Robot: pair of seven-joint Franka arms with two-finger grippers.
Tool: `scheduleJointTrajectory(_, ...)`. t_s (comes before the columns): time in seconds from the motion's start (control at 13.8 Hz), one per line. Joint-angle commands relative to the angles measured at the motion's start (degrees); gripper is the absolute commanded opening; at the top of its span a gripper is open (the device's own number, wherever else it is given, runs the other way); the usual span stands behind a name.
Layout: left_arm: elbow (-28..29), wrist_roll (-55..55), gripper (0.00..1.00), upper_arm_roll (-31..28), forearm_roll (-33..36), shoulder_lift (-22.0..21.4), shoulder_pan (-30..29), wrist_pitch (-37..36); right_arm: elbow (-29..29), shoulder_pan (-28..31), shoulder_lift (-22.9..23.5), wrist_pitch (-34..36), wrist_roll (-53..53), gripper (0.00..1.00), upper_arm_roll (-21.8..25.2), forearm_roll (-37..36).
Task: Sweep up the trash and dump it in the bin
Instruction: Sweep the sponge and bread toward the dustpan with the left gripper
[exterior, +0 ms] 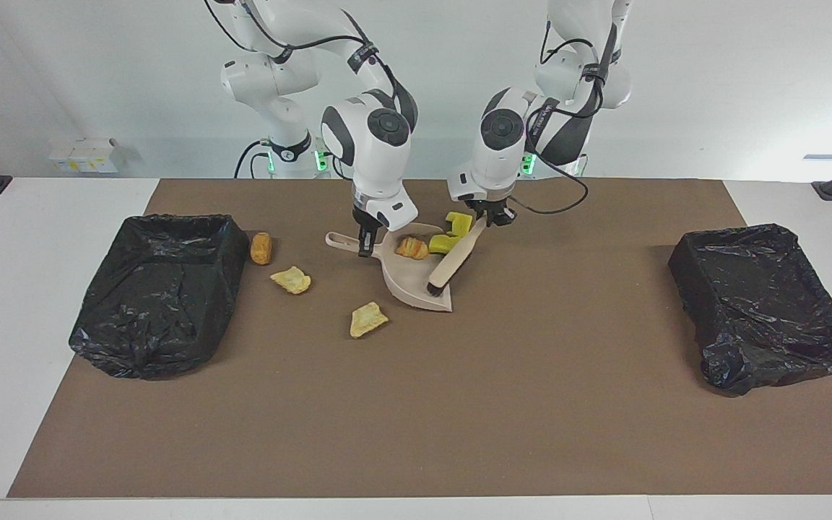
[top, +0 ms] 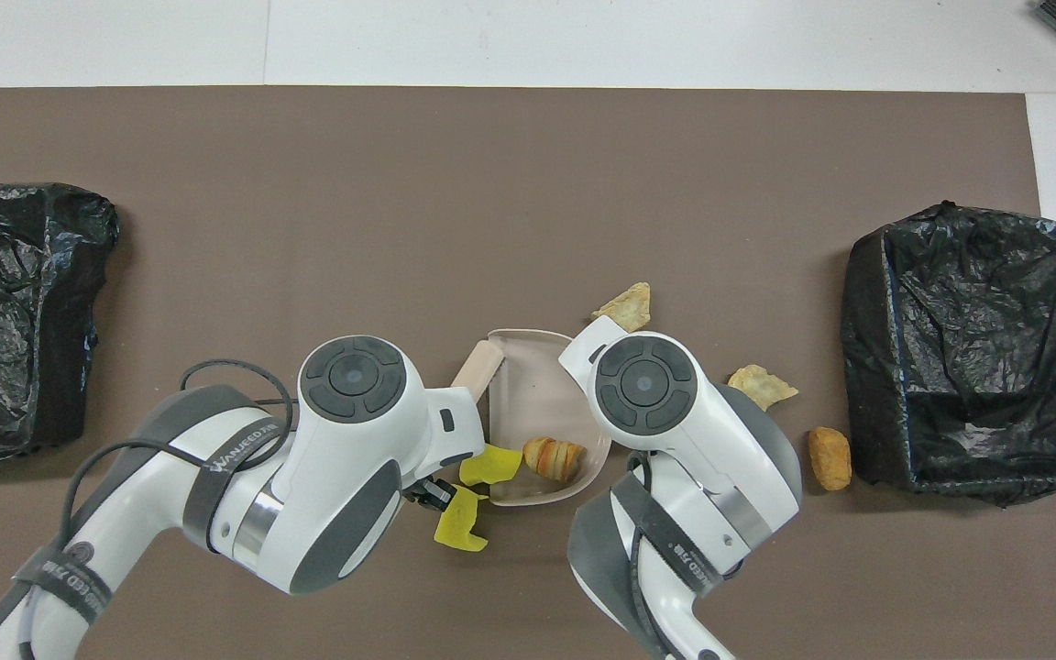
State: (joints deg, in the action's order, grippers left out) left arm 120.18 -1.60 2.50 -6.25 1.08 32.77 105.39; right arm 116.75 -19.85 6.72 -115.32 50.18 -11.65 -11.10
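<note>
Brown matting covers the white surface (exterior: 459, 419) and fills most of both views.

**Counts, largest first**
- Two bins, each lined with a crumpled black plastic bag: one (exterior: 149, 339) at one side edge of the facing frame at mid height, toward the right arm's end, the other (exterior: 770, 347) at the opposite edge.
- Two white arms, reaching down from the top centre.
- One beige plastic dustpan (exterior: 416, 282), just above frame centre.
- One beige brush with black bristles (exterior: 452, 261), lying slantwise across the pan with its bristles down near the pan's wide lip.
- Six pieces of trash that I can count:
  - two pale tan crusty bits (exterior: 291, 279) (exterior: 368, 319) on the mat between the pan and the bin at the right arm's end
  - two bright yellow foam pieces, one (exterior: 445, 243) against the brush at the pan's rim, one (exterior: 458, 222) just outside the pan
  - one brown oval lump (exterior: 261, 248) just beside that bin
  - one orange-striped pastry-like piece (exterior: 412, 248) inside the pan

**Grippers**
- The right gripper (exterior: 367, 242) is clamped on the dustpan's handle.
- The left gripper (exterior: 492, 217) is clamped on the brush handle.

**Doing the sweep well**
- Only the pastry looks properly aboard.
- The yellow pieces appear to be at one corner of the pan's mouth, one of them partly over the lip.
- I would keep the lip pressed flat on the mat and the pan held steady.
- Lift the brush clear and set the bristles down on the outer side of the stray foam.
- Draw the foam in over the open lip with short, low strokes.
- Do not tilt the pan until the load sits against its back wall
</note>
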Motion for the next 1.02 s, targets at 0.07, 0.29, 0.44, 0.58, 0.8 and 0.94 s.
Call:
scheduleJointTrajectory(0.07, -1.71, -11.28, 0.00, -0.21, -2.54, -3.00, -3.94, -5.80, 1.72, 0.33, -1.18, 0.19, -0.62, 0.00, -0.30, -1.20)
scheduleJointTrajectory(0.29, 1.61, -23.49, 0.00, -0.21, -2.54, -5.99, -3.51, -7.75, 1.63, 0.51, -1.18, 0.10, 0.26, 0.00, -0.30, -1.29)
scheduleJointTrajectory(0.44, 7.66, -32.28, 0.00, 0.22, -2.63, -10.02, -1.76, -6.61, 1.20, 0.77, -0.92, 0.01, 2.71, 0.00, -0.21, -1.46)
scheduleJointTrajectory(0.58, 12.68, -37.56, 0.00, 0.23, -2.63, -13.98, 1.84, -5.90, 0.85, 1.21, -1.01, 0.36, 6.31, 0.00, -0.12, -1.82)
scheduleJointTrajectory(0.8, 14.20, -48.29, 0.00, 0.23, -5.16, -14.70, 5.18, -5.29, 0.76, 2.88, -1.18, 0.01, 13.43, 0.00, -0.04, -2.52)
scheduleJointTrajectory(0.94, 15.42, -54.00, 0.00, 0.31, -7.63, -14.79, 7.21, -3.10, 1.11, 2.79, -1.18, -0.69, 15.02, 0.00, -0.12, -3.39)
